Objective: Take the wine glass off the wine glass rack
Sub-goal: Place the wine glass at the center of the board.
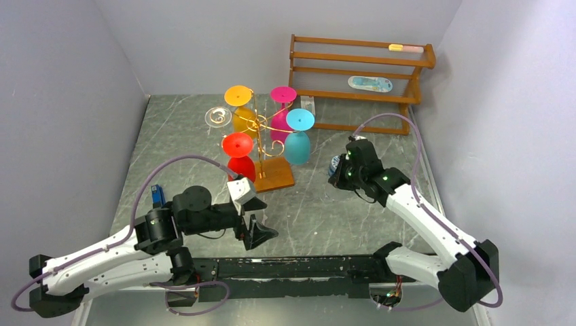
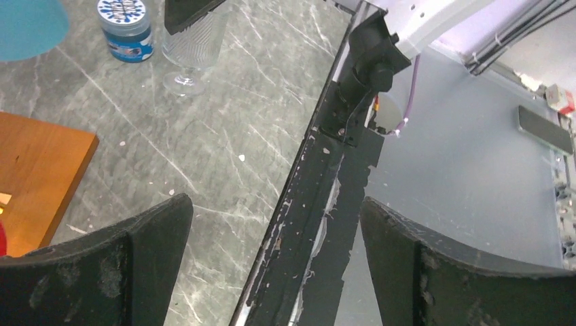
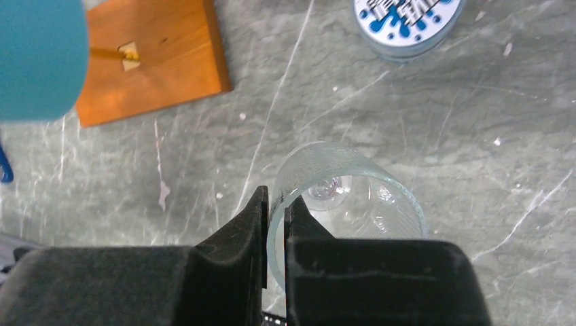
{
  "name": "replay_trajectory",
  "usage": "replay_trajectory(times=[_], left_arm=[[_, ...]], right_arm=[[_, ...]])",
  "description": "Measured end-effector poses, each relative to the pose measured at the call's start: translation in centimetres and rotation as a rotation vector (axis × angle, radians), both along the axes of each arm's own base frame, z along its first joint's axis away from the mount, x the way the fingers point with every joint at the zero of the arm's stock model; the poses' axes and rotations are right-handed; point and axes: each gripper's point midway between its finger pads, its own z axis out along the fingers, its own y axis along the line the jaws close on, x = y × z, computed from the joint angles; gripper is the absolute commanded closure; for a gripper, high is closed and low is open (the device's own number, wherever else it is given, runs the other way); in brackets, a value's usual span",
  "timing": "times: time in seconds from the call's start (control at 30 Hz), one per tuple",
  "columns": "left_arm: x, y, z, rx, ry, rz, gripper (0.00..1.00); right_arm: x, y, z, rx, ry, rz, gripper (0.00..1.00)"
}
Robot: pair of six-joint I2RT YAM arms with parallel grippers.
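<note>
The left gripper (image 2: 275, 207) is standing wide open, holding nothing. In the middle, the wine glass rack (image 1: 277, 176) is carrying coloured glasses (image 1: 297, 146). To its right, the clear wine glass (image 3: 353, 197) is held upright just over the table (image 1: 319, 210), off the rack. The right gripper (image 3: 277, 204) is pinching its rim, jaws nearly closed. The glass is probably light, thin, slippery and fragile, so a gentle hold at the rim or stem is looking safest.

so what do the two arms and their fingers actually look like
Both the left arm and right arm have white links with rows of small dark dots, chunky black joints and tiny green lights. A lilac cable loops along each. The left fingers and right fingers are broad black wedges; the left ones look scuffed and dusty.
</note>
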Motion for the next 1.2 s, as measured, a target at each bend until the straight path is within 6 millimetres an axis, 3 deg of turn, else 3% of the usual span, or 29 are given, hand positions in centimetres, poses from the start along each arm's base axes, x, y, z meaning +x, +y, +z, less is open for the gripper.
replay_trajectory(times=[0.47,0.63,0.83,1.0,1.2], left_arm=[[0.6,1.8,1.1,-0.091,0.076,0.132,0.03],[1.2,1.9,0.3,-0.066,0.107,0.176,0.03],[2.0,2.1,-0.1,-0.028,0.126,0.232,0.03],[2.5,2.8,0.3,-0.04,0.125,0.276,0.03],[3.2,4.0,0.6,-0.052,0.143,0.357,0.03]], right_arm=[[5.8,1.1,-3.3,-0.058,0.021,-0.049,1.0],[8.0,0.0,-2.8,-0.129,-0.042,-0.106,1.0],[10.1,-2.6,-2.5,-0.266,-0.101,-0.206,1.0],[10.2,-4.3,-2.6,-0.322,-0.101,-0.235,1.0],[9.0,-2.4,-1.9,-0.214,-0.093,-0.146,1.0]])
